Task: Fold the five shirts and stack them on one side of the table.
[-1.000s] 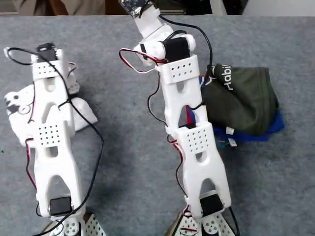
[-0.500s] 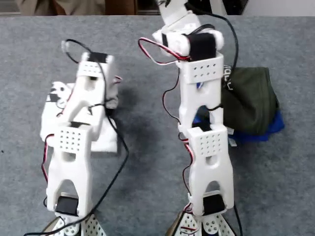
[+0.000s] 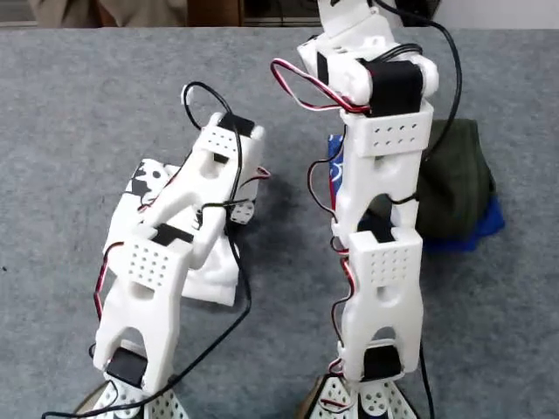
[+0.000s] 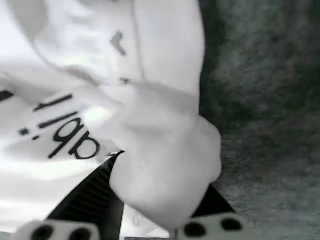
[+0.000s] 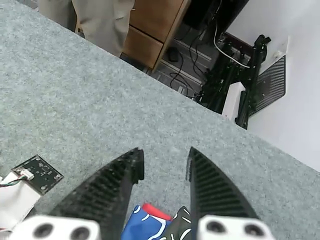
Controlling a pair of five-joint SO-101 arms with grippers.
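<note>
My left gripper (image 4: 156, 200) is shut on a bunched fold of the white shirt (image 4: 150, 145) with black print. In the high view the white shirt (image 3: 131, 209) lies crumpled under the left arm, left of the table's middle. A folded dark green shirt (image 3: 458, 179) lies on a blue shirt (image 3: 491, 220) at the right side. The right arm stands raised over the stack's left edge. My right gripper (image 5: 164, 155) is open with nothing between its fingers, above the bare carpet towards the table's far edge. Blue and red cloth (image 5: 149, 219) shows just below it.
Grey carpet (image 3: 79, 96) covers the table. A small circuit board (image 5: 37, 175) with wires, on top of the other arm, shows in the right wrist view. Furniture and cables (image 5: 200, 60) stand beyond the far edge. Both arm bases (image 3: 244, 397) sit at the near edge.
The left arm has swung to the right, dragging the white shirt with it towards the middle. The right arm has shifted right and now covers part of the green shirt.
</note>
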